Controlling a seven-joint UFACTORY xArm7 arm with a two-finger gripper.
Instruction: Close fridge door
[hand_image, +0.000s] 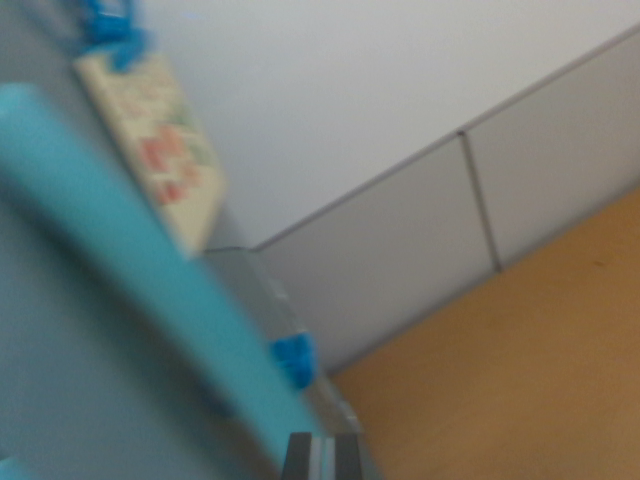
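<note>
Blurred light-blue fridge door (120, 290) filled the left | pale printed card (160, 140) hung (tilted) far left | gripper (322, 458) at bottom edge, opening indiscernible | tan floor (520, 370) right.

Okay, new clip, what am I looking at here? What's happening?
A wrist camera on a robot arm, tilted and blurred, pressed close to a blue door that fills the wrist view's left. A raised turquoise bar, probably its handle or edge, runs diagonally across it. A sliver of the gripper shows at the bottom edge; its state is unclear. Behind are grey panels and a wooden surface.
</note>
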